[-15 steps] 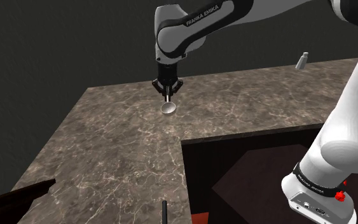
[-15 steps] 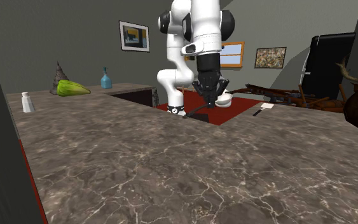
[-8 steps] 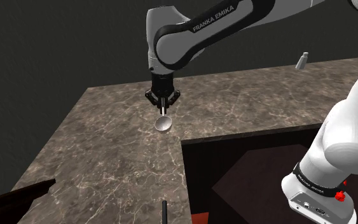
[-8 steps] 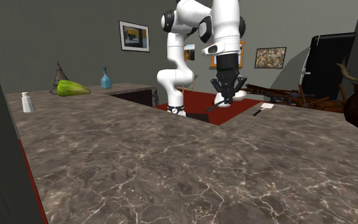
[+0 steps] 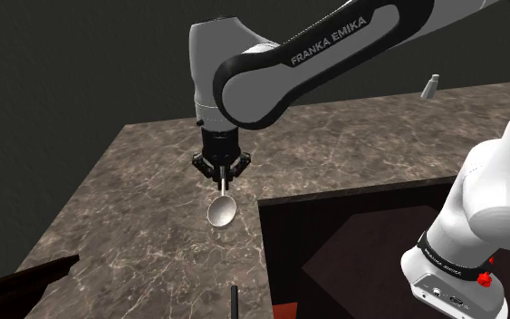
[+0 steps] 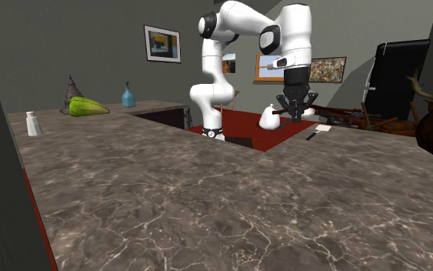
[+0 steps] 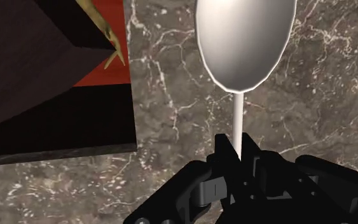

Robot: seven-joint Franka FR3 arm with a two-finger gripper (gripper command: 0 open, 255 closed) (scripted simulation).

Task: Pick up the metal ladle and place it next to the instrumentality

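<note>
My tool [image 5: 222, 176] clamps the ladle [image 5: 222, 210] by its thin handle; the bowl hangs just below, over the tabletop [image 5: 144, 208].

Shoulder view looked down over counter [image 5: 144, 190] from behind arm [image 5: 316, 54]; second exterior faced arm across same counter; wrist sat close above ladle [image 7: 246, 38].

A rounded white arm [image 5: 497, 190] with dark joints, "FRANKA EMIKA" lettering on a black band, and an all-black hand [image 5: 223, 177].
</note>
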